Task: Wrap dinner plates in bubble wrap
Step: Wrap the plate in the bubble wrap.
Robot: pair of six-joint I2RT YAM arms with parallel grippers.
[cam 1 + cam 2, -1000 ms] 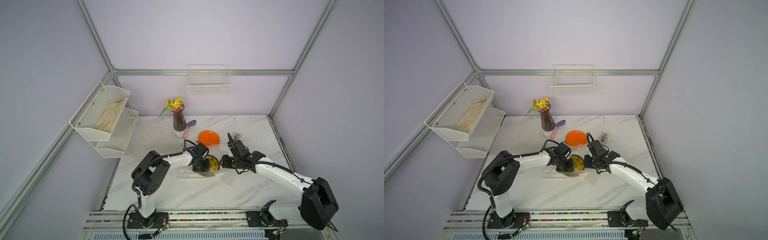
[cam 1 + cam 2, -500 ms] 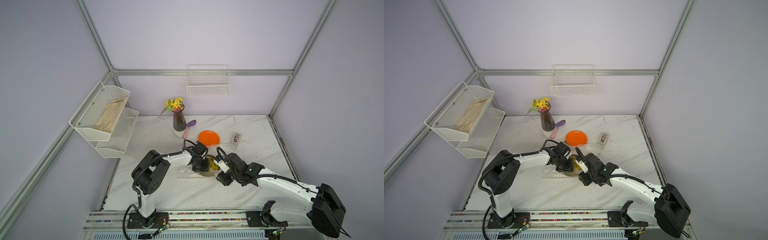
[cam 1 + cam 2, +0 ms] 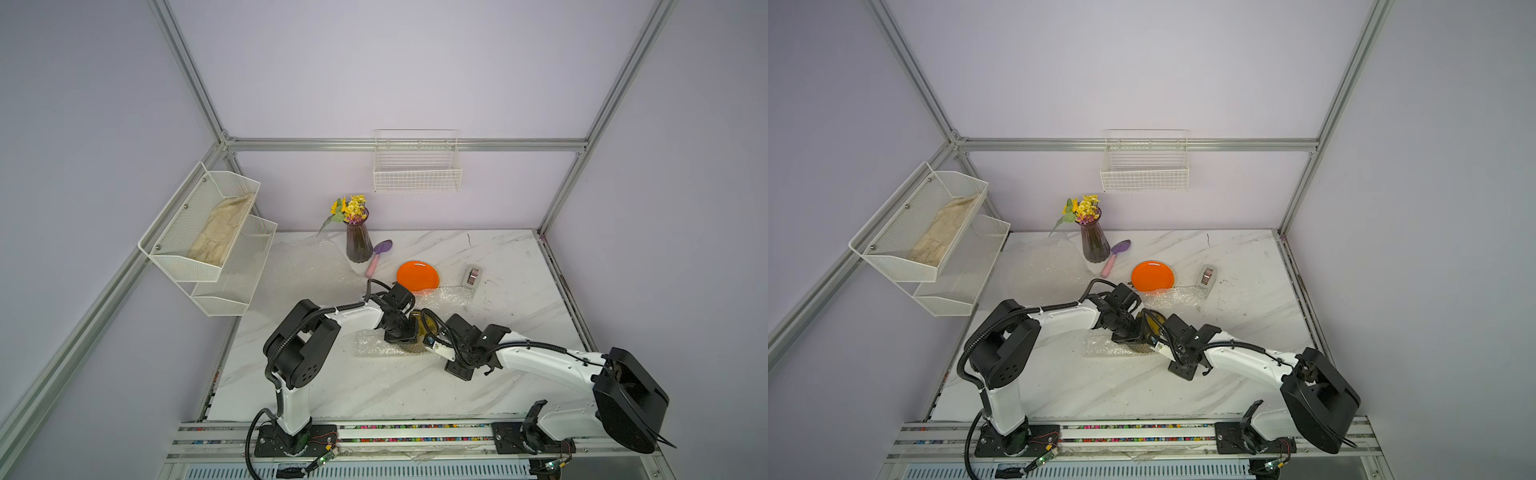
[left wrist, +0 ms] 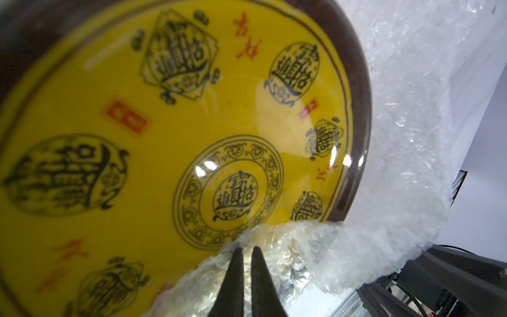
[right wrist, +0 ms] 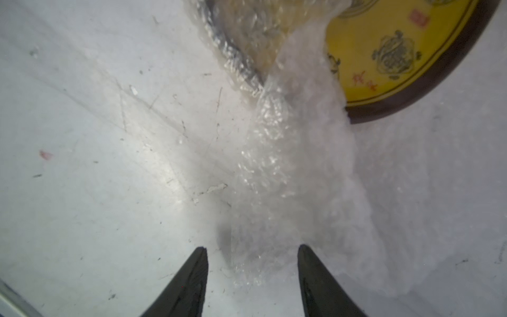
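Bubble wrap (image 5: 274, 164) lies just ahead of the open, empty right tool (image 5: 252, 247), its fold pinched onto the yellow plate (image 4: 164, 137) by the left tool (image 4: 247, 248).

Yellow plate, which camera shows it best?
The left wrist view: the yellow plate fills the picture, pattern clear. The right wrist view shows only one edge; in both top views it is a small, half-hidden patch.

The yellow plate (image 4: 164, 131) looks glossy; the bubble wrap (image 4: 397, 164) is crinkly, shiny plastic.
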